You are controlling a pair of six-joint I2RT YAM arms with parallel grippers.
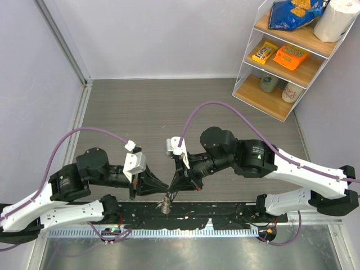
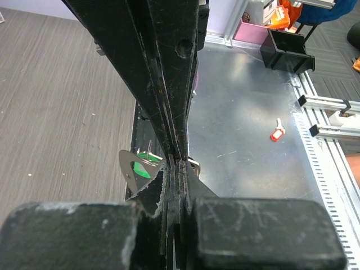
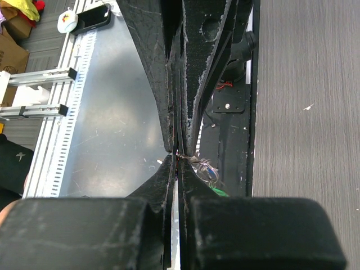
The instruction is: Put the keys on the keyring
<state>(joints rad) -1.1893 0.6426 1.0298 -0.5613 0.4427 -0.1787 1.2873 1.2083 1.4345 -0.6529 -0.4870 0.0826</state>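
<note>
Both arms are reaching inward and meeting nose to nose above the black rail at the near edge of the counter (image 1: pixel 157 107). Their forearms are lying low and roughly level, with the wrists angled slightly down toward one shared point.

**Left end effector** (image 2: pixel 175 163): its jaws are pressing fully together. A flat, silvery green-headed key (image 2: pixel 134 169) is sticking out to one side at the fingertips and appears to be clamped there.

**Right end effector** (image 3: pixel 179 153): it is likewise standing closed, tip to tip, and is touching the bunch of keys (image 3: pixel 207 171). Whether it is pinching the wire or a key cannot be told, because the fingers are hiding the contact.

**Task items:** the bunch is hanging in the air just below the two tips, clear of the counter. A short arc of the keyring (image 2: pixel 194 163) is showing just beside the left fingers.

**Reason for the hold (judgement):**
- One arm appears to be steadying the ring while the other is presenting a key to it.
- Opposed grips this close are suiting the job, since each piece is far smaller than the fingers.
- Suspending the work is leaving the loose keys free to dangle out of the way.

**Progress (judgement):** threading is under way and not finished.

**Risk (judgement):** the fingers are covering the joint, so alignment is hard to verify and a slip would drop the bunch.
</note>
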